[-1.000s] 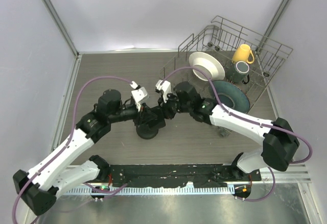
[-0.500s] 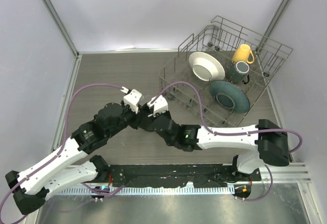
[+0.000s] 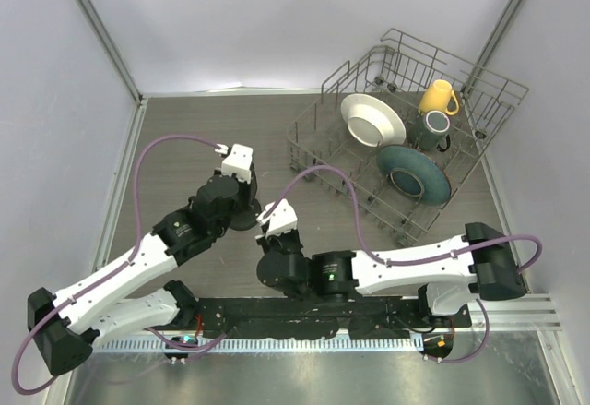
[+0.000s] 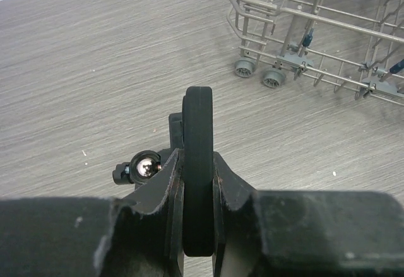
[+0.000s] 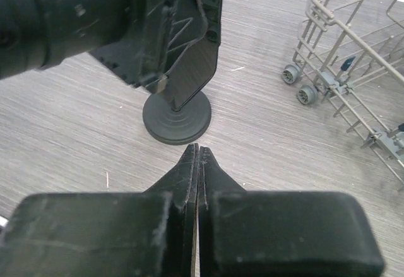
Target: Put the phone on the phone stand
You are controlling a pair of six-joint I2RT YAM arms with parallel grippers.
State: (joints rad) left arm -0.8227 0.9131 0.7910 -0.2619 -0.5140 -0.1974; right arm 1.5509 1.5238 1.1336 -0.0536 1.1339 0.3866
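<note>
My left gripper [image 4: 197, 179] is shut on the phone [image 4: 197, 132], a thin black slab seen edge-on between the fingers. In the right wrist view the phone [image 5: 197, 62] hangs tilted from the left gripper, its lower end at the stem of the black phone stand [image 5: 177, 118], whose round disc base rests on the table. I cannot tell whether the phone sits in the cradle. My right gripper [image 5: 197, 149] is shut and empty, just short of the disc. In the top view the left gripper [image 3: 241, 213] hides most of the phone and part of the stand; the right gripper [image 3: 270, 242] is beside it.
A grey wire dish rack [image 3: 396, 73] stands at the back right with a white plate [image 3: 371, 119], a teal plate [image 3: 415, 172], a yellow mug [image 3: 439, 98] and a dark mug [image 3: 435, 128]. Its wheeled near corner shows in both wrist views [image 4: 255, 69] [image 5: 300, 84].
My right arm has let go and pulled back toward the near edge, its gripper now shut and empty. My left gripper keeps the phone and has shifted left and slightly back.
</note>
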